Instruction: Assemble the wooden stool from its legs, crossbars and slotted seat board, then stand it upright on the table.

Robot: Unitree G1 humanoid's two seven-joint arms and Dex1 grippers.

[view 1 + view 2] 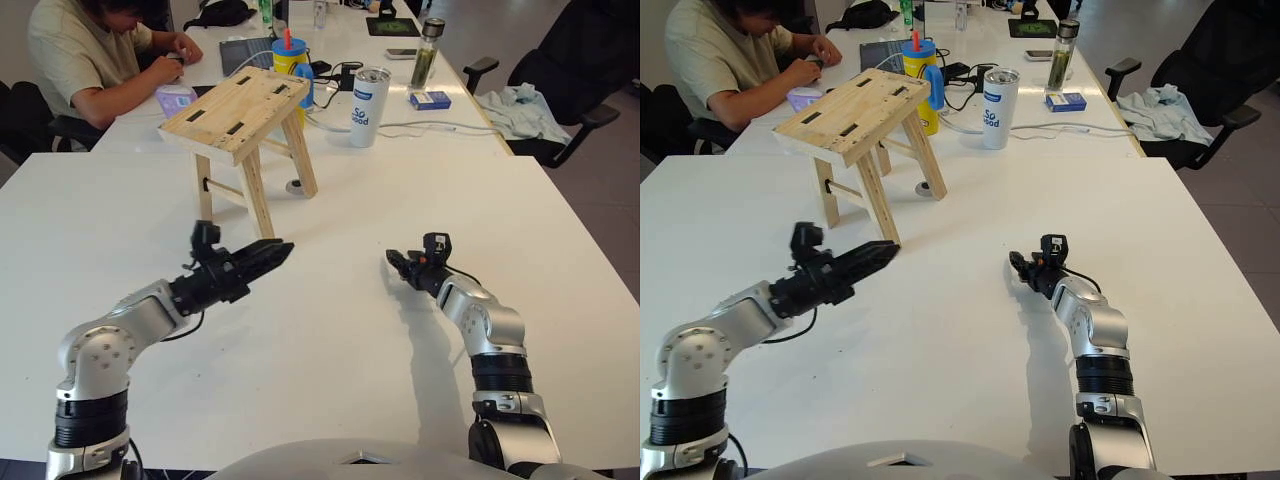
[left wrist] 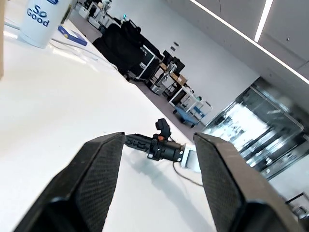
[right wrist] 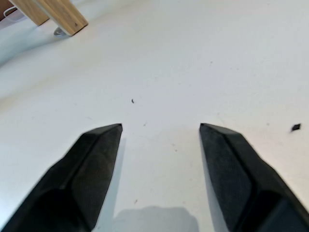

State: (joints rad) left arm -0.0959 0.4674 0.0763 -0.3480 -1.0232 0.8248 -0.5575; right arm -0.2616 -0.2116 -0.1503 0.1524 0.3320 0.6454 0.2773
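Note:
The wooden stool (image 1: 245, 118) stands upright on the white table (image 1: 330, 330), assembled, its slotted seat board on top and its legs and a crossbar below. My left gripper (image 1: 272, 252) hovers high over the table just in front of the stool's near leg, open with nothing in it. Off to the right, my right gripper (image 1: 393, 262) is open and empty too, pointing toward the table's middle. The left wrist view looks between its own fingers (image 2: 99, 169) at the right gripper (image 2: 140, 141). A stool leg foot (image 3: 60, 13) lies beyond the right gripper's fingers (image 3: 99, 164).
Behind the stool, a second table holds a white tumbler (image 1: 369, 105), a yellow cup (image 1: 291, 62), cables, a blue box (image 1: 430, 99) and a bottle (image 1: 425, 52). A person sits at that table's far left. A chair with cloth (image 1: 530, 110) stands at the right.

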